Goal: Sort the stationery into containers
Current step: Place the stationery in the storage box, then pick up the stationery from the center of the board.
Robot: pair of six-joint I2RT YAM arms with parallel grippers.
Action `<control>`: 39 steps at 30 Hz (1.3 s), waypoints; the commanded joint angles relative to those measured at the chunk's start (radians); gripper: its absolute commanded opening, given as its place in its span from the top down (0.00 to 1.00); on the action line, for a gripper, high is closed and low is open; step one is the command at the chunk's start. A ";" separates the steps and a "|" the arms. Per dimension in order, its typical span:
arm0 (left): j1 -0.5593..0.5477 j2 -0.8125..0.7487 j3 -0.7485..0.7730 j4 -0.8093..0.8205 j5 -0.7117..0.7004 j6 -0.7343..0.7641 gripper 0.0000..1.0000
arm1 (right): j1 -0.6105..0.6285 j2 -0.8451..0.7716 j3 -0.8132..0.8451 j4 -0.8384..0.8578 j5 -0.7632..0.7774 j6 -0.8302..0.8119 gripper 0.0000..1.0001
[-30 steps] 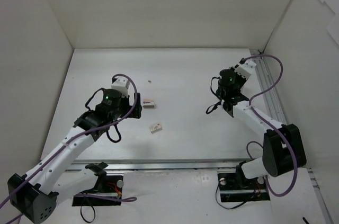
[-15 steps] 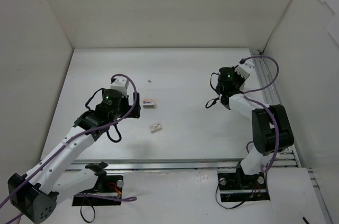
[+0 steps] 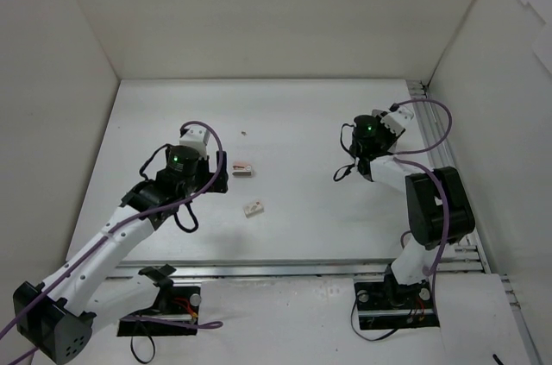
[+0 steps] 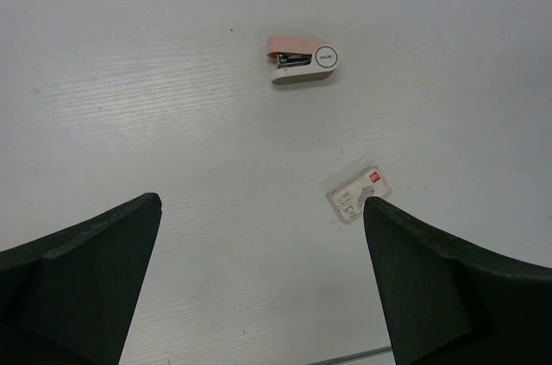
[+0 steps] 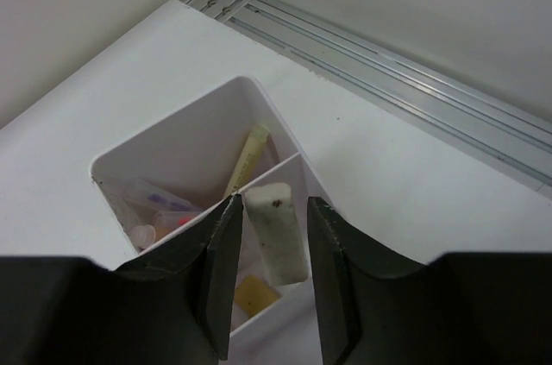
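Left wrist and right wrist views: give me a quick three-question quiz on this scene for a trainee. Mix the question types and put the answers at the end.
1. True or false: the left tool is closed on the pink-and-white stapler.
2. What is the right tool gripping? A) a yellow pen B) a white eraser block C) a stapler
3. Fill in: the white block with a red label lies on the ____, not in the white divided bin.
Key: 1 false; 2 B; 3 table.
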 commanded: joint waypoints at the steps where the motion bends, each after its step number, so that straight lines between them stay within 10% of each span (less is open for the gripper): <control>1: 0.008 0.010 0.044 0.016 -0.011 -0.009 0.00 | -0.003 -0.096 -0.024 0.073 0.048 0.068 0.65; 11: 0.008 0.024 0.044 0.027 0.000 -0.015 0.00 | 0.038 -0.180 -0.024 0.073 0.000 -0.068 0.03; 28: 0.169 -0.084 -0.094 0.053 0.096 -0.053 0.00 | 0.437 -0.084 0.244 -0.646 -1.304 -0.566 0.02; 39: 0.180 -0.180 -0.158 0.011 0.107 -0.061 0.00 | 0.594 0.137 0.379 -0.858 -1.328 -0.889 0.02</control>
